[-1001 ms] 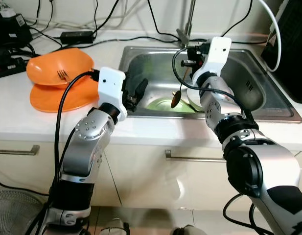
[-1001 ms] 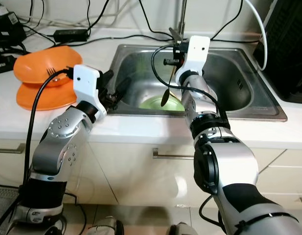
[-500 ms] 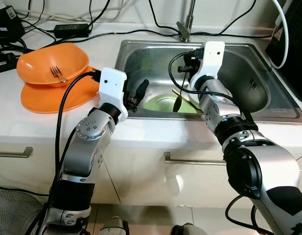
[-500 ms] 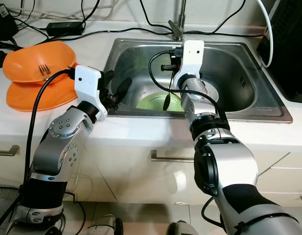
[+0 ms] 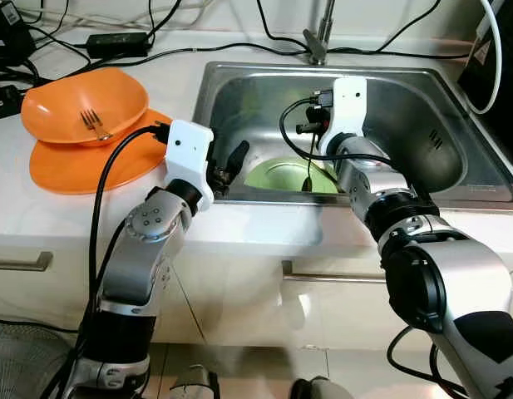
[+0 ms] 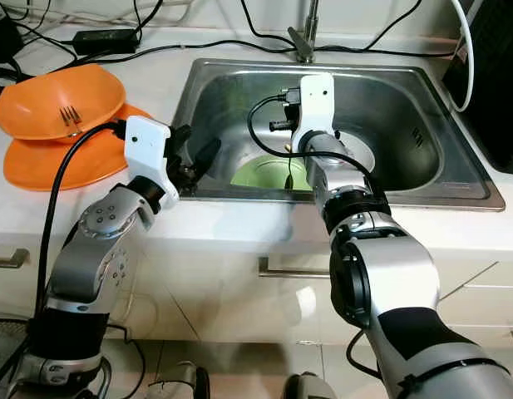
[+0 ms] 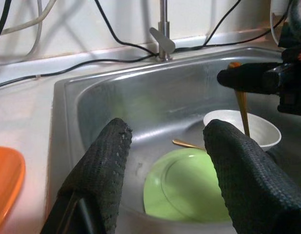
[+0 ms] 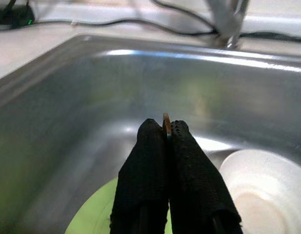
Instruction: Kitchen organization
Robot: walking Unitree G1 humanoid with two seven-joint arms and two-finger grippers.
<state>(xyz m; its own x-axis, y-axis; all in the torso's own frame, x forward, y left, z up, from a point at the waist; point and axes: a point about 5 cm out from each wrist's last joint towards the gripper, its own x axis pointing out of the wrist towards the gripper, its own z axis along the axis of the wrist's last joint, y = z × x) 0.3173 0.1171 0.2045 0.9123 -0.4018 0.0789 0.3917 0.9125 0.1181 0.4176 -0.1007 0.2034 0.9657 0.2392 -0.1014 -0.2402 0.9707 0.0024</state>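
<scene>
Right claw (image 8: 166, 141): pinching spoon (image 7: 242, 108) upright inside sink (image 5: 239, 83), over green plate (image 7: 189, 185), beside white bowl (image 7: 260, 127). Left claw (image 7: 165, 165): spread, at sink's near-left rim. Orange plates (image 5: 81, 137): bench (image 5: 40, 208), left.

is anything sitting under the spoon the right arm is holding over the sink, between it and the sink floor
Yes. The right gripper holds the spoon hanging handle-up, and the green plate lies in the sink right below its tip. A white bowl sits beside the plate, and a second gold utensil lies at the plate's far edge.
</scene>
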